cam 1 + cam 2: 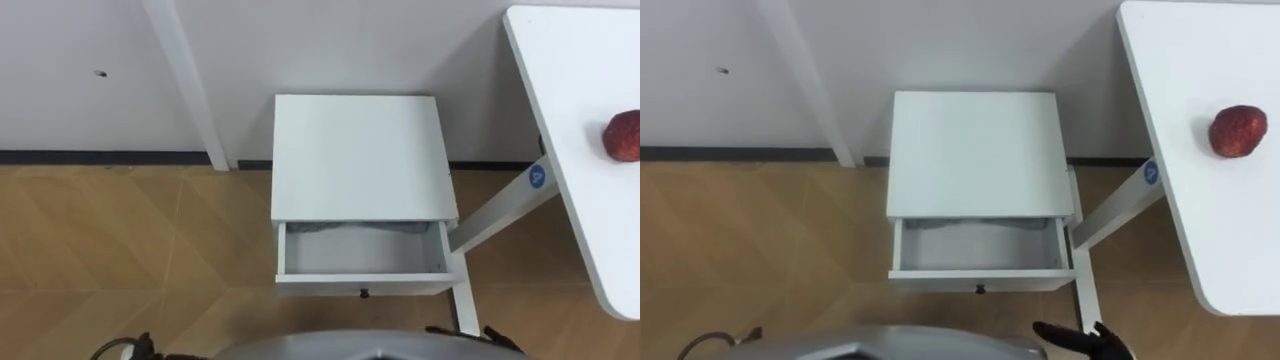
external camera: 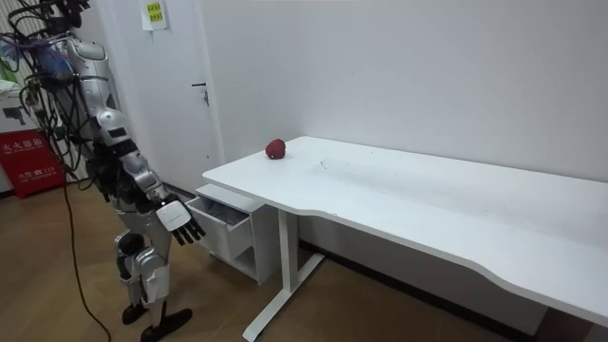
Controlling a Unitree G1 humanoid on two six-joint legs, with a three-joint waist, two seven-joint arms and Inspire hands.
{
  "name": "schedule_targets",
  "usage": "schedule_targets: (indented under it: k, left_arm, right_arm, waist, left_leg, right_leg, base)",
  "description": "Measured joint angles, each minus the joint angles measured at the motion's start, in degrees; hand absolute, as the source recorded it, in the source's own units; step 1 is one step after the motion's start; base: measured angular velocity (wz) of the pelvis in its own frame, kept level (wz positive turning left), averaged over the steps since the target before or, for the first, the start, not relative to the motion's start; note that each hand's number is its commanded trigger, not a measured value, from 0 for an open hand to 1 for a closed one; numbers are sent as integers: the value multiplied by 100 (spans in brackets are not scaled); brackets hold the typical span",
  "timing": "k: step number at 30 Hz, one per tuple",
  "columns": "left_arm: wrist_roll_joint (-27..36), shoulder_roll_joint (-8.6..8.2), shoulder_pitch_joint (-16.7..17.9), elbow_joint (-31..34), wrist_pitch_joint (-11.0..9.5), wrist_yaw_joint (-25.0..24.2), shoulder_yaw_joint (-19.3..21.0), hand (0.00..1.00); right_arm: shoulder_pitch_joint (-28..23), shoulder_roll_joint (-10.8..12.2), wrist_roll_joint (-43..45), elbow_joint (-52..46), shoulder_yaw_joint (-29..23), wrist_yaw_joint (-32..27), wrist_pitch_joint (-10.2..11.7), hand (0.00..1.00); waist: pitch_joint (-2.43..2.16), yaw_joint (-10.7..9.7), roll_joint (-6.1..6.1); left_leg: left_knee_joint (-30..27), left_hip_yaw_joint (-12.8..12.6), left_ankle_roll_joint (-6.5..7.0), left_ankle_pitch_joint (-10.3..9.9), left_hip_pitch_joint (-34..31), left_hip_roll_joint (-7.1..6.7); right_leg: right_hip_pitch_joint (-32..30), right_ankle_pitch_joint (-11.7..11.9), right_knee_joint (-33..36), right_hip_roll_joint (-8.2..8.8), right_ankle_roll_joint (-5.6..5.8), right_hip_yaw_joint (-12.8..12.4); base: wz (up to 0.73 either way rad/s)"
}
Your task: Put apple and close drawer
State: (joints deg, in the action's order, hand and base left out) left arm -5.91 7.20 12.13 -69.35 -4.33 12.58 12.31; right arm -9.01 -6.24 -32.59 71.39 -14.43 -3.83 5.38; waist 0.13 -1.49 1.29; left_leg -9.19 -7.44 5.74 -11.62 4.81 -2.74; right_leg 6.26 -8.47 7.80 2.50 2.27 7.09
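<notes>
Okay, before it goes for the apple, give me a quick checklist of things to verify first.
1. Drawer pulled open: ok.
2. Room inside the drawer for the apple: ok, there is only some grey crumpled material at the back.
3. Apple lying on the table, nothing touching it: ok.
4. Right hand free, fingers relaxed, holding nothing: ok.
5. Apple reachable from where the robot stands, in front of the drawer: cannot tell.
6. Left hand free: cannot tell.
</notes>
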Motion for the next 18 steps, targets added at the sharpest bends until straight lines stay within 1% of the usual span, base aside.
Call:
schedule_targets:
  k: [2, 3, 5, 8, 10, 12, 14, 17, 18]
  left_arm:
    - [119, 8, 84, -4, -13, 131, 116, 0]
    - [136, 8, 103, -3, -21, 151, 132, 0]
    - [126, 17, 146, -4, -28, 160, 354, 0]
    - [127, 80, 209, 29, -27, 183, 454, 0]
    - [132, 113, 225, 82, -27, 186, 454, 0]
    - [127, 129, 219, 125, -23, 192, 457, 0]
    - [120, 129, 211, 180, 30, 186, 454, 0]
    - [35, 135, 221, 252, 90, 164, 452, 0]
    - [4, 141, 218, 258, 107, 162, 452, 0]
  right_arm:
    - [4, -19, -792, -13, -531, -193, 14, 0]
    - [-7, -21, -1037, -18, -670, -238, 15, 0]
    - [35, -27, -2154, -75, -1302, -371, 15, 0]
    - [-38, -90, -3081, -230, -1690, -627, 27, 0]
    - [-32, -125, -3451, -324, -1872, -774, 39, 0]
    - [-24, -137, -3722, -430, -2058, -960, 42, 0]
    - [19, -140, -4004, -552, -2211, -1268, 61, 0]
    - [101, -139, -4178, -975, -2375, -1721, 118, 0]
    - [126, -141, -4204, -1041, -2404, -1773, 141, 0]
  waist:
    - [4, -107, -13]
    - [5, -144, -15]
    - [4, -278, -15]
    - [8, -313, -8]
    - [7, -341, -5]
    - [2, -347, 8]
    - [-17, -347, 24]
    - [-17, -354, 19]
    - [-17, -354, 22]
  left_leg:
    - [-8, -1, 0, 0, -3, -2]
    - [-7, 0, 0, 0, -4, -3]
    - [19, 5, -1, -1, -7, -1]
    - [13, -8, -2, -1, -9, -1]
    - [12, -24, -3, -2, -13, -5]
    - [1, -40, -2, -2, -13, -5]
    - [-13, -42, -1, -3, -12, -3]
    - [-37, -41, 0, -2, -37, -2]
    - [-41, -40, 0, -3, -40, -2]
  right_leg:
    - [26, 0, -2, 2, 0, 13]
    - [25, 0, 0, 2, 0, 23]
    - [20, -7, 29, 4, -3, 32]
    - [-35, -28, 108, 5, -6, -2]
    - [-41, -28, 108, 2, -6, -74]
    - [-38, -28, 110, 2, -6, -91]
    - [-43, -28, 136, 1, -6, -101]
    - [-130, -29, 204, 3, -6, -101]
    - [-131, -29, 203, 3, -6, -96]
  base:
    - [0]
    - [0]
    - [0]
    - [-4]
    - [-8]
    - [-3]
    - [0]
    - [0]
    - [0]
